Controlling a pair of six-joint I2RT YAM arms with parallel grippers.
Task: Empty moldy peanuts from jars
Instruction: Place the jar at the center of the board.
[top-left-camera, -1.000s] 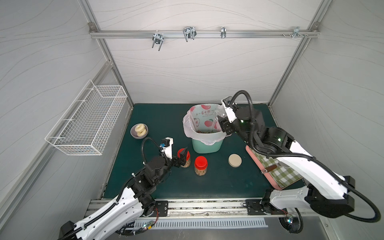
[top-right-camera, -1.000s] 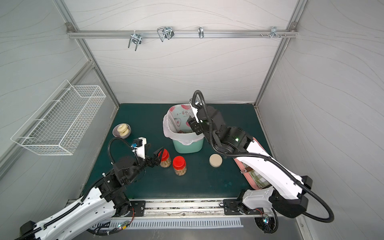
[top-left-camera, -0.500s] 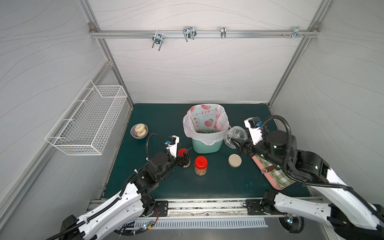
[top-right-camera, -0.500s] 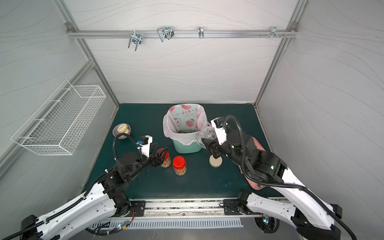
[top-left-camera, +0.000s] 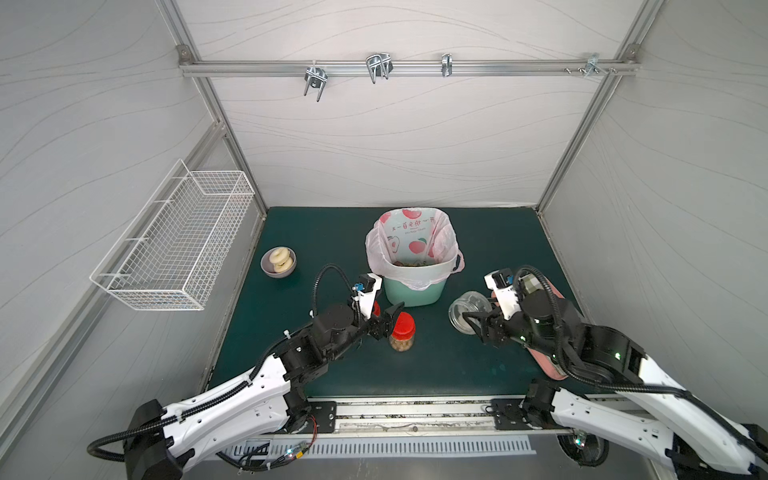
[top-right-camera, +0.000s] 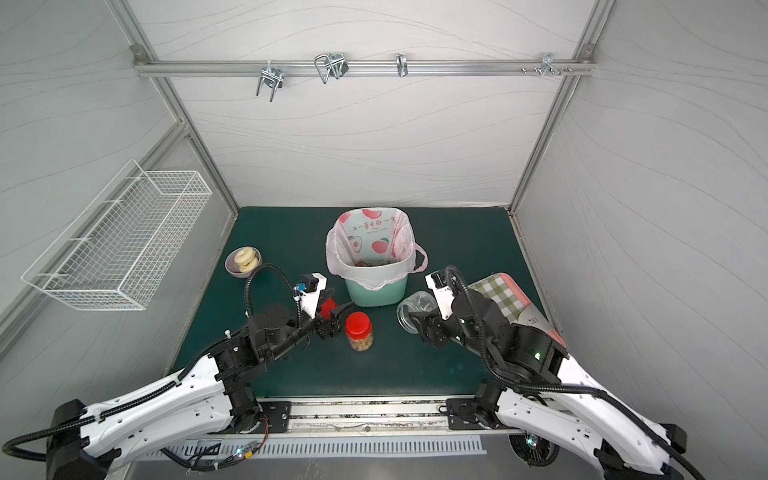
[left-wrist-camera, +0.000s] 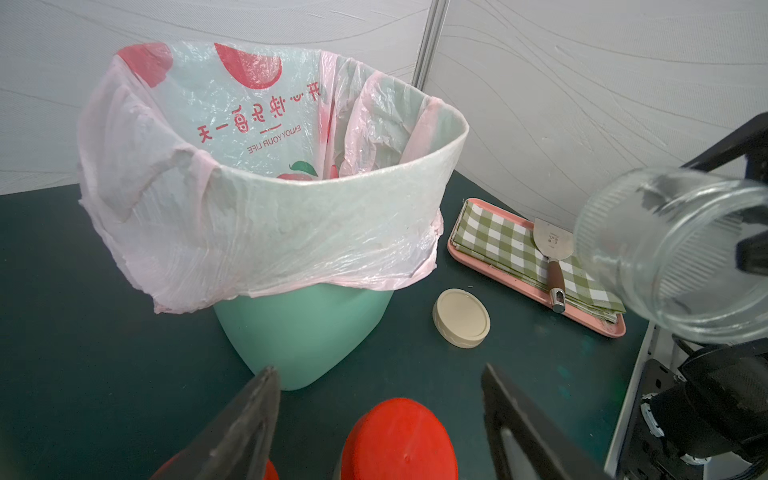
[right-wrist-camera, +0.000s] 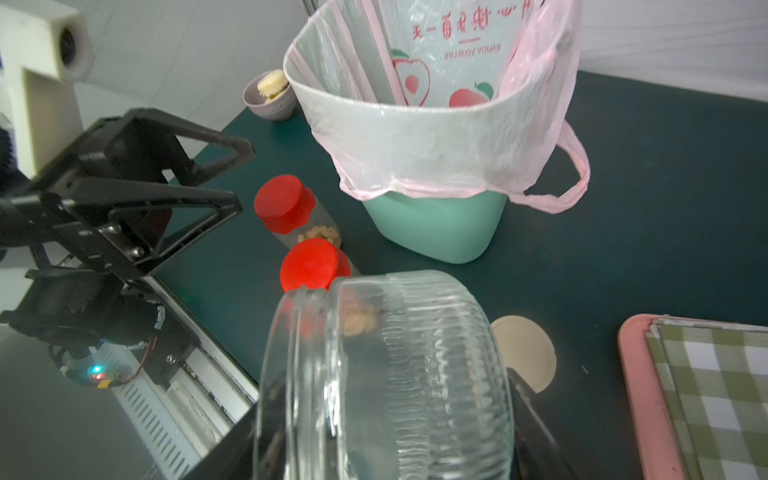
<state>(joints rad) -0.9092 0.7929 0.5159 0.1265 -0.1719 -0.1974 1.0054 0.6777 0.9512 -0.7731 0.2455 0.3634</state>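
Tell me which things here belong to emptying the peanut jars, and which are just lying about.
For the job: lidless squat jar, its beige lid, two red-lidded jars, their peanuts, lined mint bin.

Lying about: bowl with pastries, pink tray, checked cloth, spatula, wire basket.

red jar lids (top-left-camera: 403, 325), mint-green bin (top-left-camera: 415, 291), green-checked cloth (left-wrist-camera: 496, 241)

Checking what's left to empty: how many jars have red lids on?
2. Both stand on the mat in front of the bin: one red-lidded jar by the open left hand, the other jar partly hidden behind that hand in both top views.
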